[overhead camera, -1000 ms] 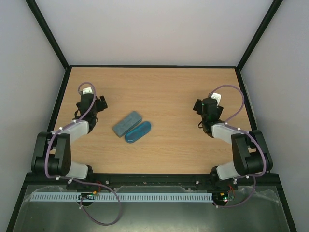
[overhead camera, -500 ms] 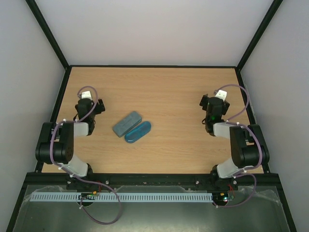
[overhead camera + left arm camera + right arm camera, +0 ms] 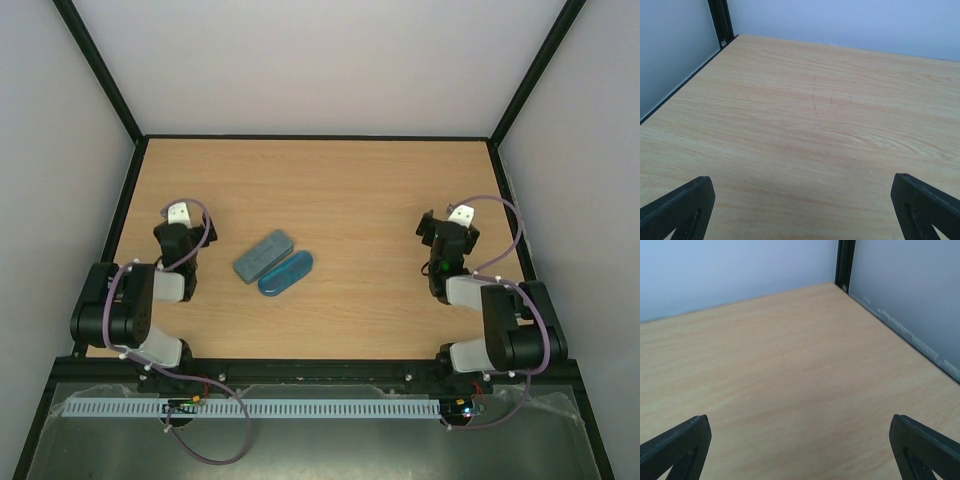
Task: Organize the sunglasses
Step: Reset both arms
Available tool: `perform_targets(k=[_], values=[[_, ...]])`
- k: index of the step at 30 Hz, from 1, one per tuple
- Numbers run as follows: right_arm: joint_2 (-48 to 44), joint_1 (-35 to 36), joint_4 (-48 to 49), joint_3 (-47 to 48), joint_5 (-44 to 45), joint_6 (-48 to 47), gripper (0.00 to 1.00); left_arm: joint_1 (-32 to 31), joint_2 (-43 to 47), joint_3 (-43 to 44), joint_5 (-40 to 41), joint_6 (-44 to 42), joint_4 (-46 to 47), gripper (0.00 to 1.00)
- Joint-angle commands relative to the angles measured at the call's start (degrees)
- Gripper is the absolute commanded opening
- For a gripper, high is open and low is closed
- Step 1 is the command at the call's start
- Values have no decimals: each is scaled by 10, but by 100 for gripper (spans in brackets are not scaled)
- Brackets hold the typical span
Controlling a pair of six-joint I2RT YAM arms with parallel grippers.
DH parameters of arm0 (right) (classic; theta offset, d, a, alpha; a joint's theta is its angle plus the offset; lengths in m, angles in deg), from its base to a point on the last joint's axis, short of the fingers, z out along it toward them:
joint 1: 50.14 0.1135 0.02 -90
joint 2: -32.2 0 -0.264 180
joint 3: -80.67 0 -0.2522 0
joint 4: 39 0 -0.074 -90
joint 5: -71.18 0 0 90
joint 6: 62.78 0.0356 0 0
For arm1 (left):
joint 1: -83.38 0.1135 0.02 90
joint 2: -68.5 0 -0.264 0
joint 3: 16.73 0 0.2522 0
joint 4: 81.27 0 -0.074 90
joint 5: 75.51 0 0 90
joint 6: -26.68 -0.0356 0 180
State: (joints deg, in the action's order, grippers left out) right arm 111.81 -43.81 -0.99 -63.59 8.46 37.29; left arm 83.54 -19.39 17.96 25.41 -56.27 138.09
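No sunglasses show in any view. In the top view, an oblong grey-green case [image 3: 263,256] and an oblong blue case [image 3: 286,272] lie shut side by side on the wooden table, left of centre. My left gripper [image 3: 180,224] hangs at the left side of the table, left of the cases, open and empty. In the left wrist view the left gripper [image 3: 805,210] has only bare wood between its wide-set fingertips [image 3: 682,202]. My right gripper [image 3: 449,232] sits far right, open. In the right wrist view the right gripper [image 3: 800,447] frames bare wood too.
Black frame posts [image 3: 721,22] and pale walls close the table's sides and back. The right wall [image 3: 910,300] runs close beside my right gripper. Both arms are folded back near their bases at the near edge.
Both arms have folded back toward their bases. The left gripper drew slightly left and nearer, the right gripper right and nearer. The cases have not moved.
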Motion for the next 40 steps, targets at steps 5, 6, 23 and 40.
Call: perform_targets(k=[5, 6, 23, 40], values=[[28, -1, 132, -71, -20, 4, 98, -2, 2, -81, -19, -20, 204, 100], [38, 0, 154, -76, -33, -3, 99, -2, 2, -83, -19, -20, 209, 99], [93, 4, 283, -115, -35, -19, 99, -6, 0, -77, -7, -23, 198, 100], [86, 3, 264, -112, -36, -17, 99, -9, 1, -78, -3, -25, 200, 100]])
